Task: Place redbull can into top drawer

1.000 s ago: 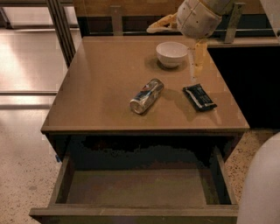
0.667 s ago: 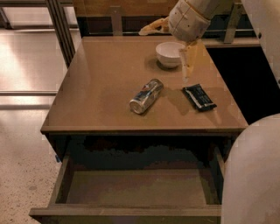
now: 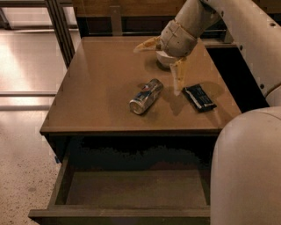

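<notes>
1. a square brown wooden table [image 3: 101, 88] is standing on a pale speckled floor [image 3: 22, 167], which is turning glossy and reflecting light further back on the left.
2. dark metal posts [image 3: 59, 26] are rising beside the table's far left corner, and a brown wood-panelled wall [image 3: 123, 9] is running behind the table.
3. the wide shallow brown wooden top drawer [image 3: 131, 186] is hanging pulled out below the table's front edge, showing its flat bottom and dark inner walls.
4. the slim silver-and-blue metal redbull can [image 3: 145, 96] is lying on its side near the middle of the tabletop, its shiny round end pointing toward the front left, outside the drawer.
5. the cream two-finger gripper [image 3: 156, 71] is hovering over the far right part of the table, behind and to the right of the can and apart from it, with its fingers [image 3: 178, 77] spreading wide and holding nothing.
6. a small white round bowl [image 3: 163, 59] is sitting under the gripper, partly hidden by it.
7. a flat black snack packet [image 3: 199, 97] is lying to the right of the can, apart from it.
8. the white robot arm [image 3: 246, 30] is reaching in from the upper right, and a rounded white part of the robot's body [image 3: 248, 167] is covering the drawer's right end.
</notes>
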Controlling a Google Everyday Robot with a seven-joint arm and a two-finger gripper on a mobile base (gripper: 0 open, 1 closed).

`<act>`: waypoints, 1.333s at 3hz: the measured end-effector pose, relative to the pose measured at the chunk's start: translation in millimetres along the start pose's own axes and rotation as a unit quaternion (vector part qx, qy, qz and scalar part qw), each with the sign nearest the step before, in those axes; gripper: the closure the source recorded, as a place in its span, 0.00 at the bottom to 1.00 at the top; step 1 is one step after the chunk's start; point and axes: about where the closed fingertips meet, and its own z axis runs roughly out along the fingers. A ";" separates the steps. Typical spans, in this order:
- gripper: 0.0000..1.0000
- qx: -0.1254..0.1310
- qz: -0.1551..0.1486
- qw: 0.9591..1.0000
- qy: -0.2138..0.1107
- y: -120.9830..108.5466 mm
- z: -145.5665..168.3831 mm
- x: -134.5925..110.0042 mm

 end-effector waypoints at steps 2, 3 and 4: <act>0.00 -0.026 0.031 0.998 -0.050 17.4 30.0 -12.2; 0.00 -0.039 0.035 0.997 -0.064 17.3 42.2 -17.7; 0.00 -0.059 0.043 0.996 -0.050 11.6 54.8 -19.3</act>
